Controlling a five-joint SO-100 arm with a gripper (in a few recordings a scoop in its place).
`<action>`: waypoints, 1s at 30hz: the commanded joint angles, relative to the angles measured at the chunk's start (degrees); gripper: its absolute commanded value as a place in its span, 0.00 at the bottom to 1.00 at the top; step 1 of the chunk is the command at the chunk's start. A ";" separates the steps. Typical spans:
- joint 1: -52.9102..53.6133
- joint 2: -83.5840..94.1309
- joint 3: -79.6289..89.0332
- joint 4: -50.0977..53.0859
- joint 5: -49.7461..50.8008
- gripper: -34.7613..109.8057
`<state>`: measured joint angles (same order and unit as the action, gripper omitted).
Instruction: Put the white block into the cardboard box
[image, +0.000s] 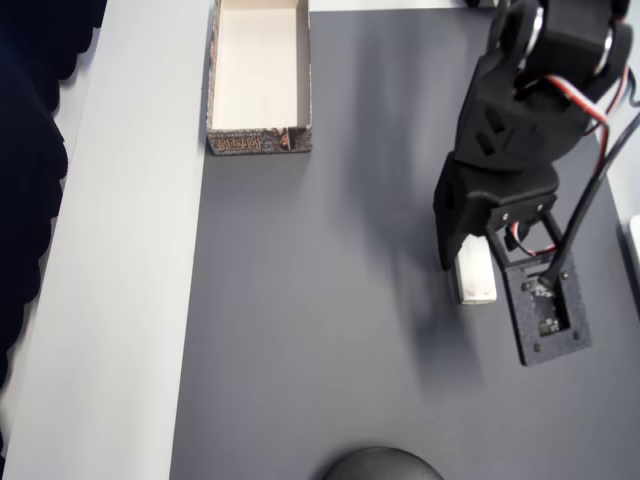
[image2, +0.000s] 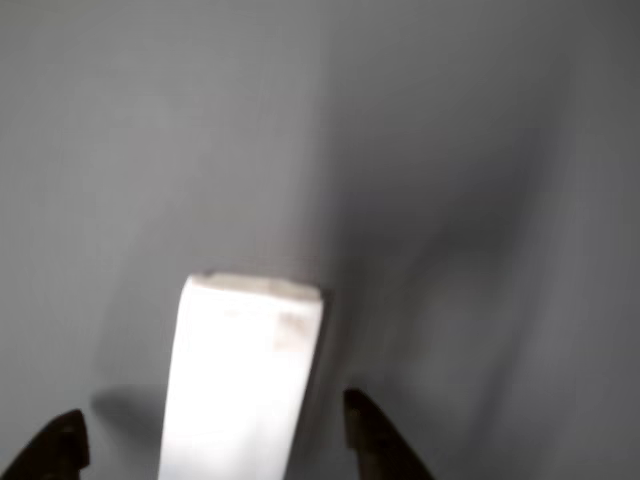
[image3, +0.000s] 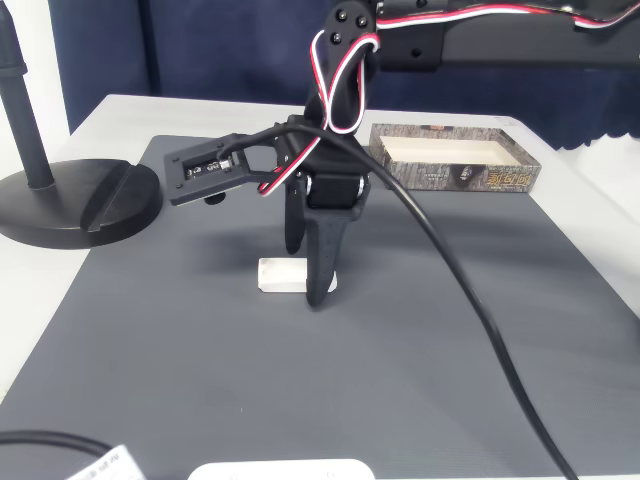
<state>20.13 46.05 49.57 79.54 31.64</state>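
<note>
The white block (image: 476, 278) lies flat on the dark grey mat at the right of the overhead view. My gripper (image: 462, 262) points down over it, open. In the wrist view the block (image2: 245, 380) sits between the two black fingertips (image2: 372, 432), with a small gap on each side. From the fixed view the block (image3: 282, 275) rests on the mat with the gripper (image3: 306, 276) straddling its right end. The cardboard box (image: 213, 75) stands open-topped and empty at the mat's far left corner in the overhead view, well away from the block; it is also at back right (image3: 455, 178) in the fixed view.
A black round stand base (image3: 80, 200) sits at the mat's left edge in the fixed view. The arm's black cable (image3: 470, 300) hangs across the mat's right side. A white object (image3: 280, 470) lies at the near edge. Open mat (image: 320, 300) separates block and box.
</note>
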 joint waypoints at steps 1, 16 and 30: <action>-0.88 0.79 -3.96 -1.14 0.44 0.50; -1.14 -0.44 -4.22 -0.79 0.44 0.49; -1.49 -0.70 -4.04 -0.70 0.44 0.40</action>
<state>18.72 44.74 48.96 79.10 31.73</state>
